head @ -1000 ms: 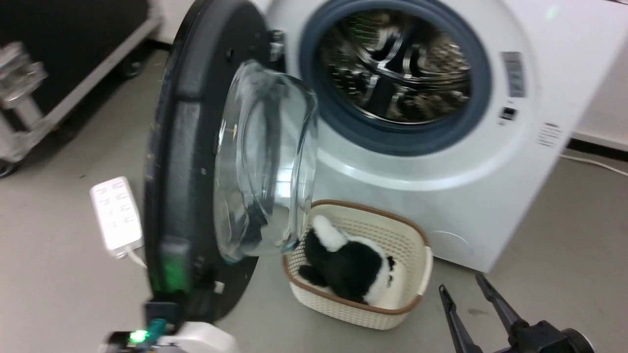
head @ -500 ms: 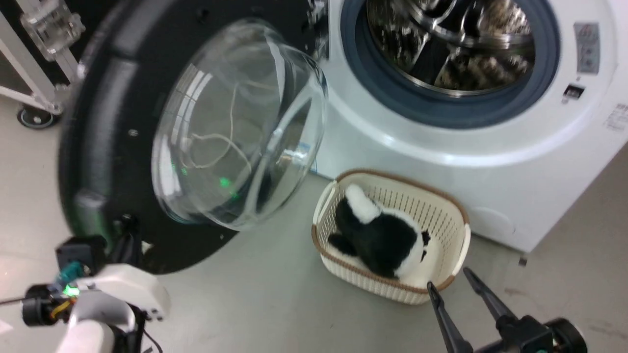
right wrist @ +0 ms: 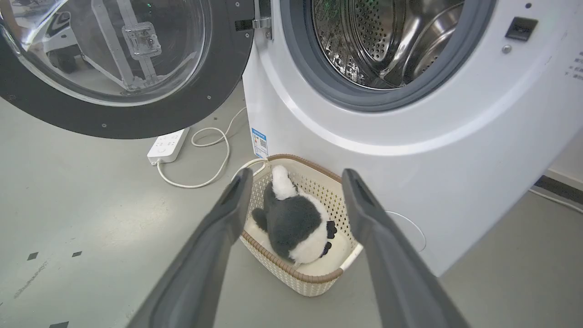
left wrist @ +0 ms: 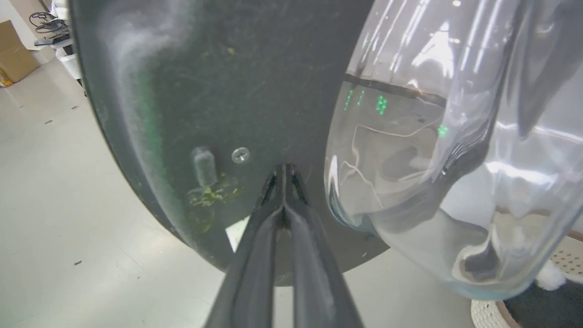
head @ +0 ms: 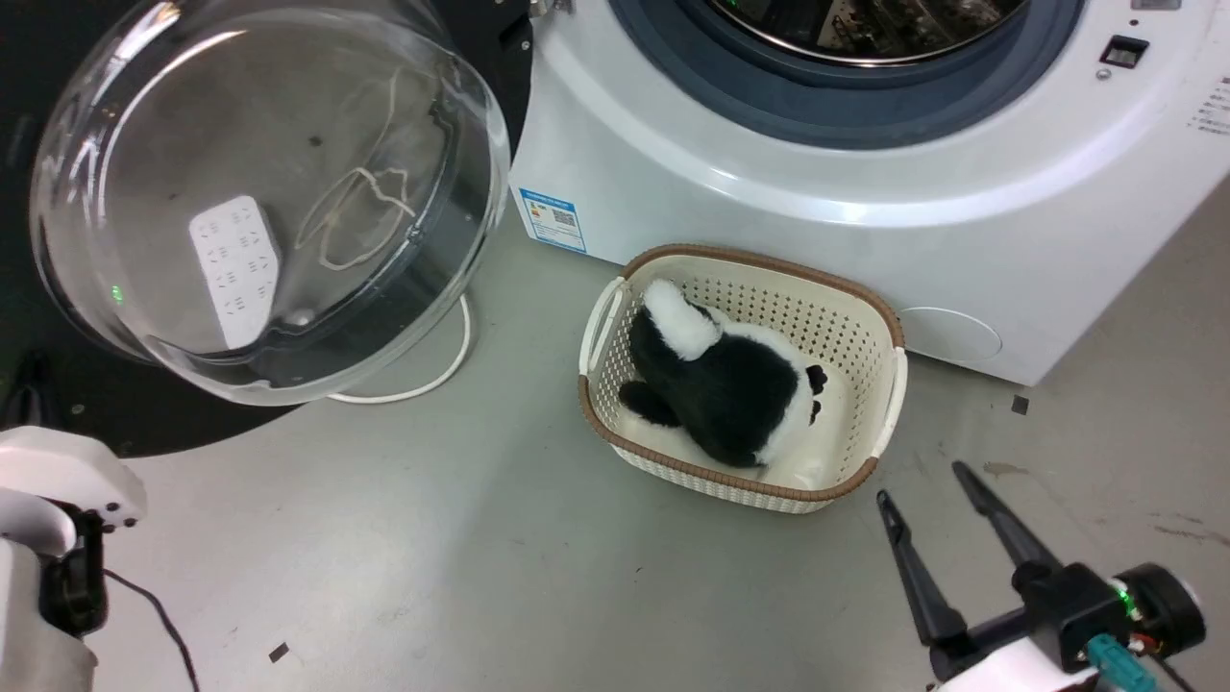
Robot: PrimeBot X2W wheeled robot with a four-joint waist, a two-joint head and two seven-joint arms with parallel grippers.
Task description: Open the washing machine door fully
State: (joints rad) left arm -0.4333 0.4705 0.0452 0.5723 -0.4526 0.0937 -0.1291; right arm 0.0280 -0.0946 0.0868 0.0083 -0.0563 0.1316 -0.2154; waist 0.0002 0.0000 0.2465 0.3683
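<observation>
Head view: door wide open, leftward

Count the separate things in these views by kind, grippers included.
Washing machine: 1
Washing machine door: 1
Basket: 1
Plush toy: 1
Power strip: 1
Grippers: 2, left gripper and right gripper
Total: 7

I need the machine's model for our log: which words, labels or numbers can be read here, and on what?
No text is legible.
The blue-and-white sticker on the washing machine, lower left: too small to read.
The fine print at the machine's right edge: too small.
The markings on the power strip: too small.
</observation>
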